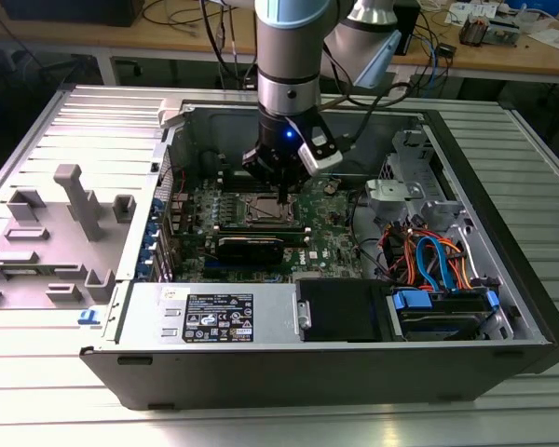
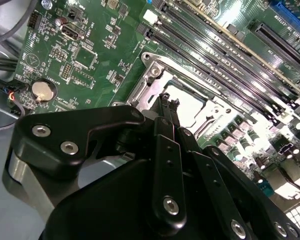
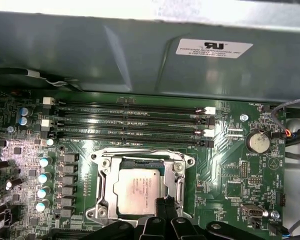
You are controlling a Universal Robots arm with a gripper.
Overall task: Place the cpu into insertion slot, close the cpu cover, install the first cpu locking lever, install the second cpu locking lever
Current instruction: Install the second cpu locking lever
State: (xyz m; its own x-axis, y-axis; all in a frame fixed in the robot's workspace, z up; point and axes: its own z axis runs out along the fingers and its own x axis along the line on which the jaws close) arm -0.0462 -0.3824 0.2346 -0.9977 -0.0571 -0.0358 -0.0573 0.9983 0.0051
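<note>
The cpu [image 3: 137, 190] lies flat in the insertion slot [image 3: 140, 162], its silver top showing through the window of the cpu cover [image 3: 106, 182]. The cover lies down around the chip, and its silver frame [image 2: 152, 82] also shows in the second wrist view beside the chip [image 2: 187, 107]. My gripper [image 3: 162, 202] hovers over one edge of the socket with its thin black fingers [image 2: 166, 107] pressed together and nothing visible between them. In the exterior view the gripper [image 1: 281, 197] points straight down just above the socket [image 1: 264, 212]. Whether the locking levers are latched is not clear.
Long black memory slots [image 3: 130, 122] run beside the socket, and a coin battery [image 3: 257, 141] sits off to one side. The grey case wall [image 3: 140, 50] rises behind them. A drive cage with coloured cables [image 1: 438, 261] fills the exterior view's right; a grey fixture [image 1: 74, 214] stands at its left.
</note>
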